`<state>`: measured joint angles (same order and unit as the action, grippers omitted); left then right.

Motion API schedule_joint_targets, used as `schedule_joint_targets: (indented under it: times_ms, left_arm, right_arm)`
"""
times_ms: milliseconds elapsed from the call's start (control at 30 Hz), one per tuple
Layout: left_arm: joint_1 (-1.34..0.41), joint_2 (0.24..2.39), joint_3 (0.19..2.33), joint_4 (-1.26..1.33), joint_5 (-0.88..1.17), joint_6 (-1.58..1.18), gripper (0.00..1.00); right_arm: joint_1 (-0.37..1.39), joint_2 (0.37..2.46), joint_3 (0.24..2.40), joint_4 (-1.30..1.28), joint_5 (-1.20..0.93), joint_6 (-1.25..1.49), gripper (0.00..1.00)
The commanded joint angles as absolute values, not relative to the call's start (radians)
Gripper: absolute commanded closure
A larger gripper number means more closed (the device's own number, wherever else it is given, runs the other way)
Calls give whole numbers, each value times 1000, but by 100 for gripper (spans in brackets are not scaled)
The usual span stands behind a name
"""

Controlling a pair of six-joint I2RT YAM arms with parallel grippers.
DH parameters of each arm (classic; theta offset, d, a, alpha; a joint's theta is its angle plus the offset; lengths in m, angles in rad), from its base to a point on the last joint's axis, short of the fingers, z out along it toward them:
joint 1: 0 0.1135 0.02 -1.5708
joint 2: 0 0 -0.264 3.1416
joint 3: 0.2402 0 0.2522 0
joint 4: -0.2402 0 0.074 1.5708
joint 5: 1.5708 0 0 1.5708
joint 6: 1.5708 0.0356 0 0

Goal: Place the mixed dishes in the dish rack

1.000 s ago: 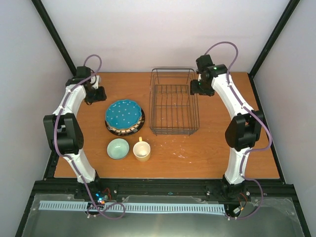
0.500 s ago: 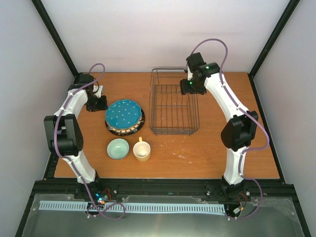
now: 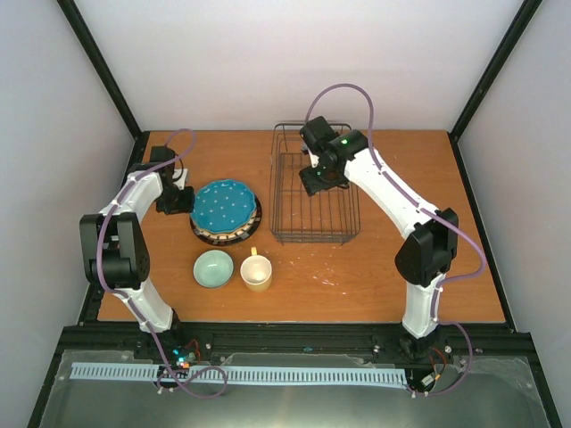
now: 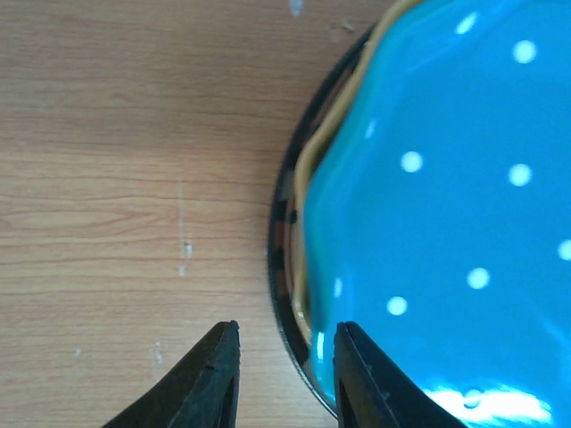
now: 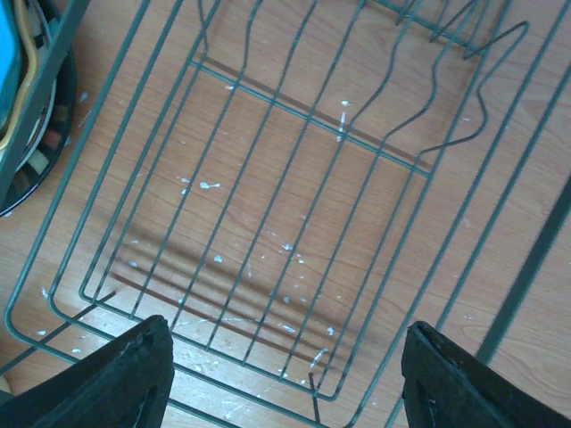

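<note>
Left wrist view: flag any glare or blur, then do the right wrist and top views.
Left wrist: a white glare patch on the teal dotted plate near the bottom edge; left gripper fingers dark, nearly silhouetted. Right wrist: dish rack wires cast faint shadow lines on the table; nearest wire at right blurred. Top external: even light, soft shadows.

There is free room inside the rack (image 3: 315,239), with wire all round. Plates (image 3: 223,205), bowl (image 3: 213,268) and mug (image 3: 256,272) block its left.

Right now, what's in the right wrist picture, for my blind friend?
An empty wire dish rack fills the view from above, wooden table showing through. The right gripper hangs wide open at the bottom; plate edges peek in at left.
</note>
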<state>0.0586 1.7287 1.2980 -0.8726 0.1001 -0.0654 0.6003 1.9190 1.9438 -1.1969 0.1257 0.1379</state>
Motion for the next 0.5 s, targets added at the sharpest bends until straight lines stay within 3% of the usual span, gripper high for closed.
schedule_joint_targets:
  times_ms: [0, 467]
  left_arm:
    - [58, 1708, 1284, -830, 7, -102, 69]
    - [58, 1745, 1299, -746, 120, -128, 72]
  right_arm:
    - [584, 1891, 1982, -1206, 159, 118, 30]
    - [584, 1908, 1993, -1188, 72, 119, 30]
